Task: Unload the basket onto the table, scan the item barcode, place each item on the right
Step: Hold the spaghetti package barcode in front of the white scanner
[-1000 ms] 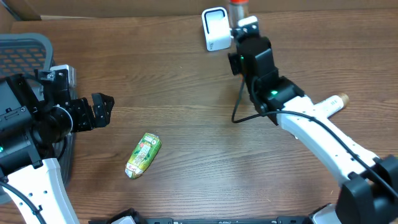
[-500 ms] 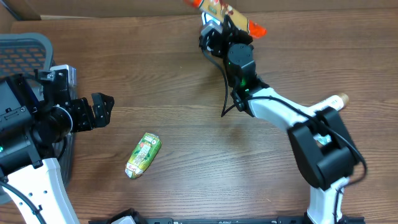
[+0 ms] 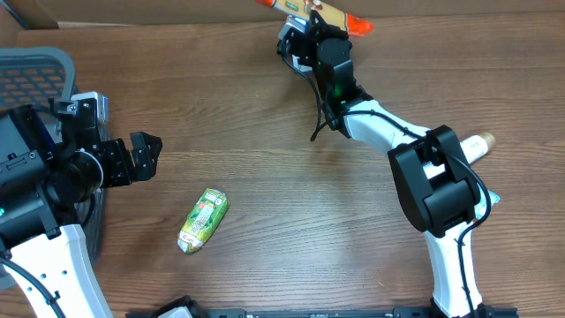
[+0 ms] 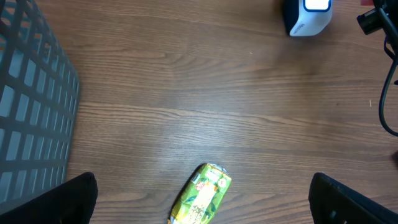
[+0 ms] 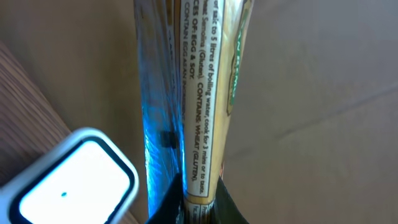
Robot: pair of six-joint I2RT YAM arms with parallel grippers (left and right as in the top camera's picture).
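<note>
From above, the right claw [image 3: 320, 29] is clenched on a long noodle packet [image 3: 357, 21] at the far edge of the desk [image 3: 265, 132]. The packet's long axis runs roughly along that edge. The left claw [image 3: 141, 156] hangs released, well apart, beside a grey basket [image 3: 35, 66]. A green pouch [image 3: 204, 219] lies on the desk near it, so the right arm is the one placed to do the scanning.

The left wrist view shows the white scanner [image 4: 308, 15] at the far side of the desk, with the green pouch close below the camera.

In the right wrist view the packet rises straight out of the claw, and the scanner's lit window sits just beside it to the lower left. A bluish tint falls on the packet's side nearest the window. Small print faces the camera and no barcode shows, so the next move probably depends on rolling the packet about its long axis.
</note>
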